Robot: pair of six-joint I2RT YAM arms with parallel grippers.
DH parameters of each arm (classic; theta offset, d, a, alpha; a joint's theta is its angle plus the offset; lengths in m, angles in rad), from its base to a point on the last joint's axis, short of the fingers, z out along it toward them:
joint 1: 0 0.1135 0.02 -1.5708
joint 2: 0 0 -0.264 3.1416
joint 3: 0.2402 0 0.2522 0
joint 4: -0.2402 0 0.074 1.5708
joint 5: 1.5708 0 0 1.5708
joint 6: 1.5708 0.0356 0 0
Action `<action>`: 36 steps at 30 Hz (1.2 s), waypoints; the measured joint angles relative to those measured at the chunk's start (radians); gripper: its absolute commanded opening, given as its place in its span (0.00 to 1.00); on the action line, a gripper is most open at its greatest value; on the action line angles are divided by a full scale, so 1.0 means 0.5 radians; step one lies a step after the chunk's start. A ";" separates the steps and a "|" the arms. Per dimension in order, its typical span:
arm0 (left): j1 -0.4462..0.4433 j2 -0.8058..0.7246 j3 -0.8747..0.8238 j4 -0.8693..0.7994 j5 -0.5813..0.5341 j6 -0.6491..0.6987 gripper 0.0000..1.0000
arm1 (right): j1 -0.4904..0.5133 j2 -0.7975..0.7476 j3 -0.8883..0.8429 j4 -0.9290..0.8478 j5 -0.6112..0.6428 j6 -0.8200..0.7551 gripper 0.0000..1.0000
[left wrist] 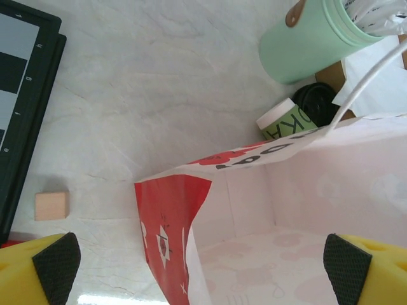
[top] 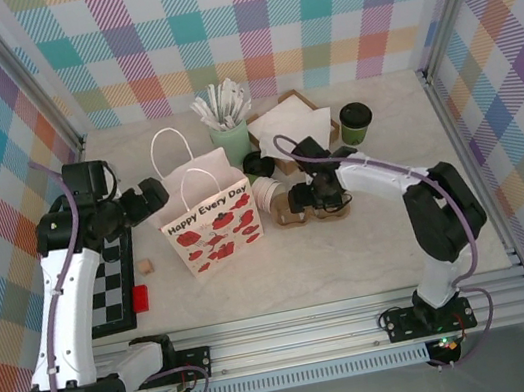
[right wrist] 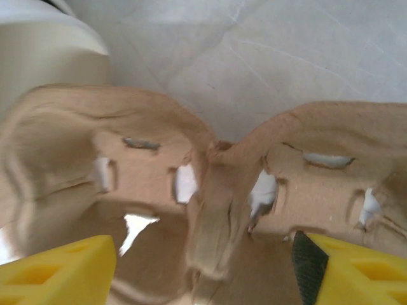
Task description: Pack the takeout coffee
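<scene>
Your left tool (left wrist: 197, 246) hangs spread wide at the open mouth of the white paper bag (top: 212, 227) printed with red poppies and "Happy Every Day". One black pad (left wrist: 58, 264) sits over the marbled tabletop (top: 383, 246) outside the bag's left wall, the other over the bag's bare inside, and nothing is held between them. The bag stands upright left of centre, handles up. The takeout coffee (top: 356, 123), dark green under its round black lid, stands upright at the far right of the tabletop. It is well apart from the bag and from both tools, just beside a white sheet on brown cardboard (top: 291, 118). Your right tool (right wrist: 205, 246) is low over the brown pulp cup carrier (right wrist: 146, 146), its yellow fingers apart with the carrier's middle ridge between them; neither finger can be seen pressing on it, so the tool reads as spread, gripping nothing. The stack of cream cups (top: 269, 193) lies on its side just left of the carrier, between it and the bag. Behind the bag stands the pale green cup of white-wrapped sticks (top: 229, 137). The left wrist view catches a lettered green cup (left wrist: 286, 122) and a black lid (left wrist: 315, 101) close against the bag's far side, below that pale cup. To the left of the bag, a checkered board (top: 115, 283) lies beside your left arm, with a small wooden cube (left wrist: 51, 205) and a red block (top: 140, 297) at its edge.
</scene>
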 measured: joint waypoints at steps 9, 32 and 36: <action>0.000 -0.008 -0.063 0.232 0.037 0.083 1.00 | 0.060 0.148 -0.009 0.158 0.179 -0.007 0.60; -0.015 0.057 -0.178 0.558 0.392 0.660 1.00 | -0.183 -0.487 -0.546 0.238 0.307 -0.285 0.04; -0.016 0.063 -0.185 0.559 0.464 0.689 1.00 | -0.243 -0.605 -0.654 0.240 0.280 -0.380 0.02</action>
